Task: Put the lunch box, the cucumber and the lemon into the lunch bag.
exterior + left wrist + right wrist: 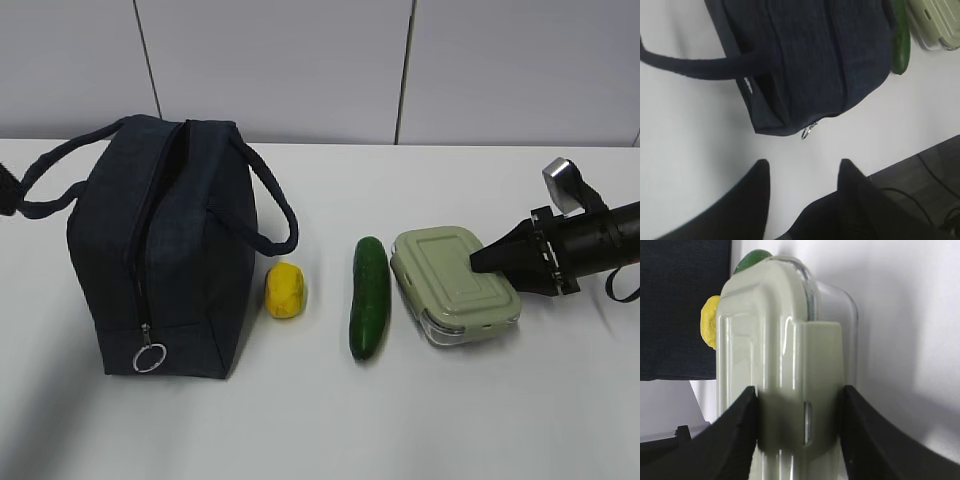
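Item, nearest the exterior lens: the lunch bag, dark fabric, standing at the left of the white table, its zipper ring hanging at the near lower end and its top still zipped as far as I can see, so nothing is inside it yet. Item: the lemon, just beside the bag's right side. Item: the cucumber, lying with its long axis running from near to far, between the lemon and the lunch box. The box sits flat at the right, green lid up, long axis angled toward the near right. Item: my right gripper, reaching in low from the right; in its wrist view the two fingers stand either side of the box's end clip, one pad on top of the lid and the other at the underside, so I read the jaws as roughly half-spread and closed across the box's thickness, the box stretching straight away from the jaws toward the bag. The box still looks to be resting on the table. Item: my left gripper, hanging apart above bare table on the near side of the bag, holding nothing, its jaws parted, the zipper ring straight ahead of the gap. I judge the right arm far nearer the box, the left nearer the zipper.
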### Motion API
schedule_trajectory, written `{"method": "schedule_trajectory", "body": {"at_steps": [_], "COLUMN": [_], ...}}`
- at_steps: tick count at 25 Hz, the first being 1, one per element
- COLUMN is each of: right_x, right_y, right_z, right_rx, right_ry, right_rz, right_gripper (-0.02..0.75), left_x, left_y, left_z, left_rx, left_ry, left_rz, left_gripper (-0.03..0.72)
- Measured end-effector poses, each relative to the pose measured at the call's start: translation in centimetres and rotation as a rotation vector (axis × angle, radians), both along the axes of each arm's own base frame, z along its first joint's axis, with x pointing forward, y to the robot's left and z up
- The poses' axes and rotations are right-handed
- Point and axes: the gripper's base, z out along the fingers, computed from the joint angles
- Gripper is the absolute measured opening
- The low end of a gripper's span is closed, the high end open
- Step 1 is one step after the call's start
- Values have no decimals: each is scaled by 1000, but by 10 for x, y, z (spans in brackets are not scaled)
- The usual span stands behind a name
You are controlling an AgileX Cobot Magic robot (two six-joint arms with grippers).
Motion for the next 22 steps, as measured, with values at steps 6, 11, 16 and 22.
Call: {"method": "schedule_trajectory", "body": {"at_steps": [6, 11, 16, 22], "right_x": [0, 0, 0, 0], "right_y": [0, 0, 0, 0], "right_z": [0, 0, 0, 0], "right_rx": [1, 1, 1, 2], "right_ry": [1, 2, 2, 4], "right_rz": [0, -1, -1, -2], "right_gripper": [362, 361, 361, 361], "left_x": [38, 64, 83, 95], "left_y": [-7, -9, -11, -10], "left_z": [-22, -29, -39, -52], "left_rx": [-17, -15, -10, 15], "left_ry": [62, 63, 80, 108], "left_rz": [-39, -43, -46, -52], "left_gripper": [360, 362, 363, 363]}}
